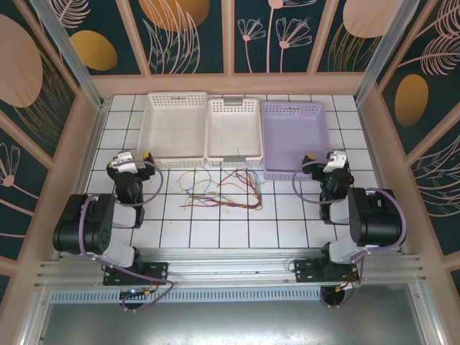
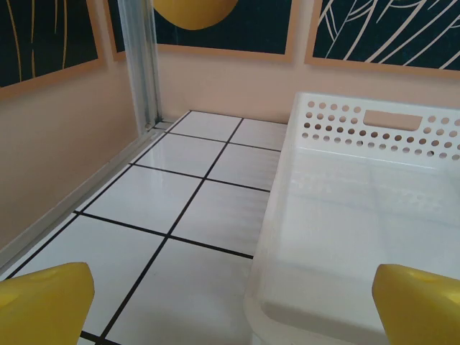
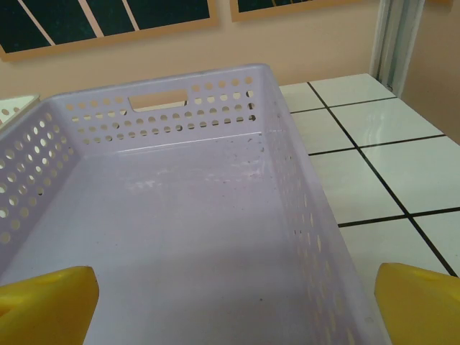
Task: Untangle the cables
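Cables lie in a loose tangle mid-surface, just in front of the middle basket.
Yellow-tan, red and blue strands cross; possibly green too, too fine to be sure. Left jaws gape empty beside the white basket; right jaws gape empty at the purple basket, both well apart from the tangle.

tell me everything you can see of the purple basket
The purple basket is a lilac plastic tray, rectangular, with perforated walls and a slot handle in the far wall. It stands upright and empty on the white tiled table, rightmost of three baskets, close beside the middle white basket. Its floor looks faintly scuffed.
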Action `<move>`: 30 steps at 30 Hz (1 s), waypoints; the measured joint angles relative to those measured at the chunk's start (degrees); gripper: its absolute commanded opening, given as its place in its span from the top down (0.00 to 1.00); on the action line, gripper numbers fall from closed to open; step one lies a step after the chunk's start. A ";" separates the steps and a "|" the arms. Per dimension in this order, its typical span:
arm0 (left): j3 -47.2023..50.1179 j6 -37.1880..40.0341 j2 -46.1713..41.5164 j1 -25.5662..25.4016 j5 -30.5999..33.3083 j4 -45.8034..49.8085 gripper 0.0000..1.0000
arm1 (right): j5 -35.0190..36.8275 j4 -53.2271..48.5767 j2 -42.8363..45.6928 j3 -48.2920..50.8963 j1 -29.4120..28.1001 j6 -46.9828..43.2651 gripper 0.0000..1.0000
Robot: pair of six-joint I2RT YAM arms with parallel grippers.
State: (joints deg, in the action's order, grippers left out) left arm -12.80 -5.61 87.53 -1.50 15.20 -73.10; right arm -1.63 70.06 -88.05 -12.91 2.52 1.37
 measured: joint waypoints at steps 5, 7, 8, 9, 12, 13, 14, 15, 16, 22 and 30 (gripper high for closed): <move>0.00 0.00 0.00 0.00 0.00 0.02 0.01 | 0.00 0.00 0.00 0.00 0.02 0.00 0.01; 0.00 0.00 0.00 0.00 0.00 0.00 0.01 | 0.00 0.00 0.00 0.00 0.02 0.00 0.01; 0.00 0.00 0.00 0.00 0.00 0.02 0.01 | 0.00 0.00 0.00 0.00 0.02 0.00 0.01; 0.00 0.00 0.00 0.00 0.00 0.02 0.01 | 0.00 0.00 0.00 0.00 0.02 0.00 0.01; 0.00 0.00 0.00 0.00 0.00 0.00 0.01 | 0.00 0.00 0.00 0.00 0.02 0.00 0.01; 0.00 0.00 0.00 0.00 0.00 0.00 0.01 | 0.00 0.00 0.00 0.00 0.02 0.00 0.01; 0.00 0.00 0.00 0.00 0.00 0.00 0.01 | 0.00 0.00 0.00 0.00 0.02 0.00 0.01; 0.00 0.00 0.00 0.00 0.00 0.02 0.01 | 0.00 0.00 0.00 0.00 0.02 0.00 0.01; 0.00 0.00 0.00 0.00 0.00 0.02 0.01 | 0.00 0.00 0.00 0.00 0.02 0.00 0.01; 0.00 0.00 0.00 0.00 0.00 0.00 0.01 | 0.00 0.00 0.00 0.00 0.02 0.00 0.01; 0.00 0.00 0.00 0.00 0.00 0.02 0.01 | 0.46 -8.92 3.43 -3.43 -0.90 -0.79 0.01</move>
State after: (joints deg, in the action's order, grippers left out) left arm -12.80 -5.61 87.53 -1.50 15.20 -73.08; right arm -1.17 61.14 -84.62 -16.34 1.63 0.58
